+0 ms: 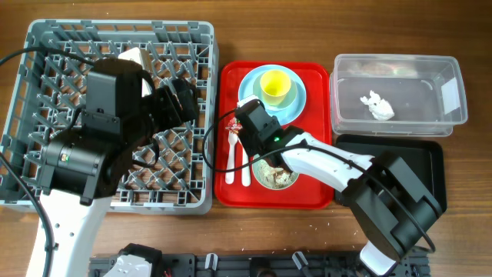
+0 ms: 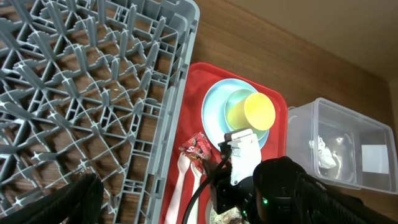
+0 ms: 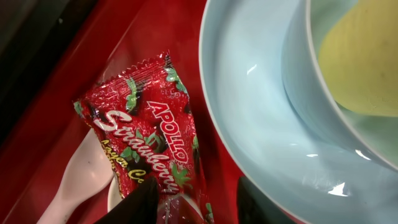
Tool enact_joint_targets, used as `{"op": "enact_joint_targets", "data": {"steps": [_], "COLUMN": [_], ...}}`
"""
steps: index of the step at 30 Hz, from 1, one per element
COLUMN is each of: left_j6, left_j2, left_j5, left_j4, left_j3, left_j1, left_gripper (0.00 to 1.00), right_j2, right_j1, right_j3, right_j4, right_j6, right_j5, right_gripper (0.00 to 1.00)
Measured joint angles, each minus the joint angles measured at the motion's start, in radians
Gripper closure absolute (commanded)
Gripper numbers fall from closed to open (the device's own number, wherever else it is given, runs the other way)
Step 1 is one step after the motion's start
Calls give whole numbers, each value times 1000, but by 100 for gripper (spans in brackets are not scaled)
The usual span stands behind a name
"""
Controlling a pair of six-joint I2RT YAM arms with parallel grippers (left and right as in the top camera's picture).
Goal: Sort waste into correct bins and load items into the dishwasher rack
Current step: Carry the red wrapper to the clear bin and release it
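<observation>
Right gripper (image 3: 196, 205) seen with claw partly open; black fingers (image 3: 135, 202) set on both sides of wrapper's near end. Red strawberry wrapper (image 3: 149, 146) laid flat on red tray (image 3: 124, 37), touching white plastic cutlery (image 1: 231, 154), just beside pale blue plate (image 3: 249, 124). Mint-green bowl (image 3: 311, 99) sat on plate, yellow cup (image 3: 367, 56) inside bowl. Pale bowl (image 1: 275, 177) with food bits on same tray. White tissue (image 1: 377, 106) found in clear tub (image 1: 446, 73); black tray (image 1: 427, 154) beside tub. Left gripper (image 1: 183, 98) held over grey rack (image 1: 46, 46); its claw cannot be made out.
</observation>
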Motion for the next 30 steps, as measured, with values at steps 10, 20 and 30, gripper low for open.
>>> {"op": "enact_joint_targets", "data": {"steps": [10,20,30], "left_j6": [0,0,0], "left_j2": [0,0,0], "left_j5": [0,0,0], "left_j4": [1,1,0], "left_j3": [0,0,0], "left_j1": [0,0,0], "left_gripper": [0,0,0], "right_j2": [-249,-312,-378], "right_j1": [-19,-607,-816], "right_j3": [7,23,19], "right_j4": [-4,-35,-140], "right_j6": [-3,-18,20], "right_j5": [84,62,-312], "right_gripper": [96,96,6]}}
